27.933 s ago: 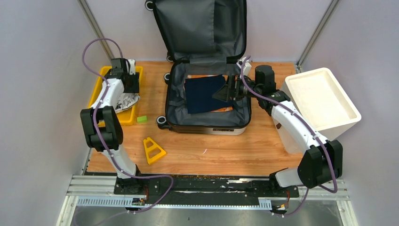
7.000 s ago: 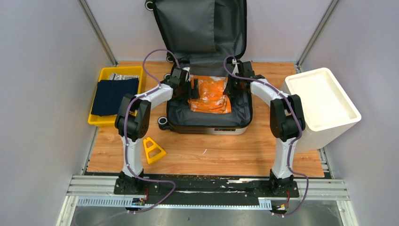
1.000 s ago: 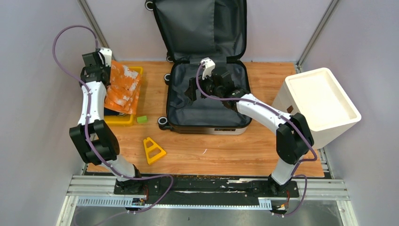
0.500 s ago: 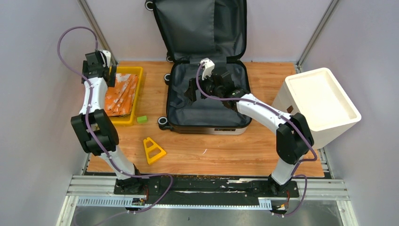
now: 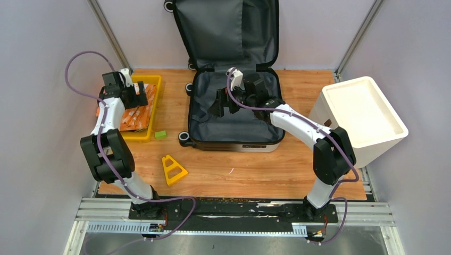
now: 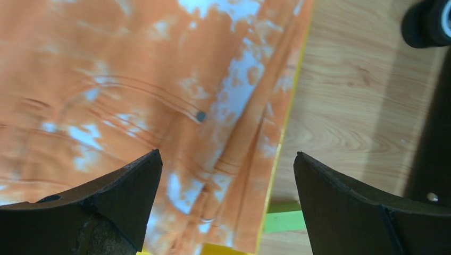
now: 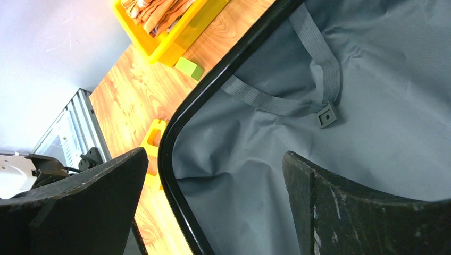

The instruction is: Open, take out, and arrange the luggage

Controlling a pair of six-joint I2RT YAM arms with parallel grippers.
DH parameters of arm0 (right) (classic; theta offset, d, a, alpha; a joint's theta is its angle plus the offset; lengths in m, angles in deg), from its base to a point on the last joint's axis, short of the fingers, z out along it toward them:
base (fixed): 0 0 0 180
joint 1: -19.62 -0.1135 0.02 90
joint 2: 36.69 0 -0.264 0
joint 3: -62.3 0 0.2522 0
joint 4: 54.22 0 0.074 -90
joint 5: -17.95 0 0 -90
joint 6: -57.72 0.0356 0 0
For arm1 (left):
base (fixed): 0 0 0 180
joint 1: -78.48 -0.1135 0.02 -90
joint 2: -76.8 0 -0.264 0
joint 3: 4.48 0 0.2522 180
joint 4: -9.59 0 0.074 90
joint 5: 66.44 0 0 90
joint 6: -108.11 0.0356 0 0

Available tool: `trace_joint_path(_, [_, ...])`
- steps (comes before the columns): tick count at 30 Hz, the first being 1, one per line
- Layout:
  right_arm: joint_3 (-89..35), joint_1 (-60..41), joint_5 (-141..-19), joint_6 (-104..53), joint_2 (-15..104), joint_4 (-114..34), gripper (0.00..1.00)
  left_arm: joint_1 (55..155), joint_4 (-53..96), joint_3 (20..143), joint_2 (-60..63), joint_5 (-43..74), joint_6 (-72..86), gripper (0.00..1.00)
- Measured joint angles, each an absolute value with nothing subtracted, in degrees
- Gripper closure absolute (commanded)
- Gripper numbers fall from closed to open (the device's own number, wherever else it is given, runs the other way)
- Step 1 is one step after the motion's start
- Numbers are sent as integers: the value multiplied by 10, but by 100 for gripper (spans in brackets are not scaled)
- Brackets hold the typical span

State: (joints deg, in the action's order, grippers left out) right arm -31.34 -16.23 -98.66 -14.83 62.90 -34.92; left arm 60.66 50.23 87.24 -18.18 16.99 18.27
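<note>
- Locate the luggage point(image 5: 239, 126) at far centre, lying open with its lid upright.
- Your left gripper point(image 6: 227, 155): jaws apart, above the orange cloth point(image 6: 133, 79) in the yellow tray point(image 5: 139, 136), far left.
- Your right gripper point(image 7: 215, 153): jaws apart, over the luggage's lining.

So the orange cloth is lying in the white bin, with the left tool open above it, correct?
No, wrong container: the orange cloth is lying in the yellow tray, as the left wrist view shows. The left tool is open above it, as you said.
</note>
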Motion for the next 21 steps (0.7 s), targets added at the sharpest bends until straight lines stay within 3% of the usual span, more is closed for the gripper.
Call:
trace_joint_path(12, [-313,-135,-960,-110,577,-314,0,609,412,789,-221,164,88,0])
trace_joint_path(21, [-315,-115,-964,-103,554,-284,0,628,519,859,-142,205,77,0])
